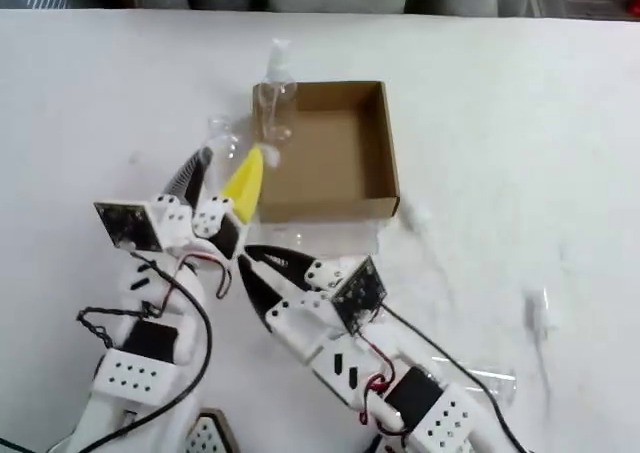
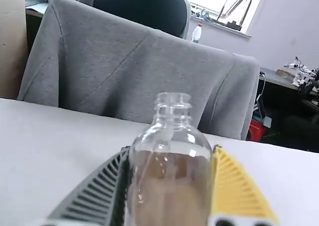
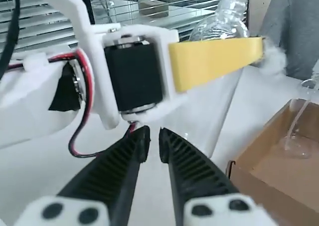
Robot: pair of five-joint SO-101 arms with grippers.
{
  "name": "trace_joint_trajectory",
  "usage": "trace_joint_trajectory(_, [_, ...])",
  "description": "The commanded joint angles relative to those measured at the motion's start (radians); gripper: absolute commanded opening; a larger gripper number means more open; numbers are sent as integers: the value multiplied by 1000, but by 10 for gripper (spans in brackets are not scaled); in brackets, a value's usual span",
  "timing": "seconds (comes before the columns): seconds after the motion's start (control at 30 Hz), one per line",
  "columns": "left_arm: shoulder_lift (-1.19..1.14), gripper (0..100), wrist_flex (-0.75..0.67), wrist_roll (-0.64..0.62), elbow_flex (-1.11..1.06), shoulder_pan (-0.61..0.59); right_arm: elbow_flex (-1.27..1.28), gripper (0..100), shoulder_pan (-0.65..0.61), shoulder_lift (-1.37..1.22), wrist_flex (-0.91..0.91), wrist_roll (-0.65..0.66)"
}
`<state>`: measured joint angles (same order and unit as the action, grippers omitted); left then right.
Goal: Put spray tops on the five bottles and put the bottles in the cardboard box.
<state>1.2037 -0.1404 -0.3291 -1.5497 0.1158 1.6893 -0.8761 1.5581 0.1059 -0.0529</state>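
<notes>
A clear bottle (image 1: 226,135) with no top stands left of the cardboard box (image 1: 385,143). My left gripper (image 1: 232,153) is shut on the bottle (image 2: 169,156), with a grey finger on one side and a yellow finger (image 2: 234,186) on the other. My right gripper (image 1: 245,258) sits just right of the left wrist. Its black fingers (image 3: 124,166) are almost together, with nothing between them. A second bottle (image 1: 274,88) wearing a spray top stands in the box's far left corner.
Loose spray tops (image 1: 415,216) (image 1: 540,313) lie on the white table right of the box. A clear bottle (image 1: 490,381) lies on its side near the front right. The box's near wall (image 3: 259,186) is close to my right gripper.
</notes>
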Motion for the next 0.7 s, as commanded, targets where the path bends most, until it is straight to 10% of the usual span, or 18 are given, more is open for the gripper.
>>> trace_joint_trajectory(0.0, [12,22,-6,5,26,-16,0,17,15,13,28,-6])
trace_joint_trajectory(0.67, [21,22,-6,-3,18,-18,5,17,94,1,-24,-141])
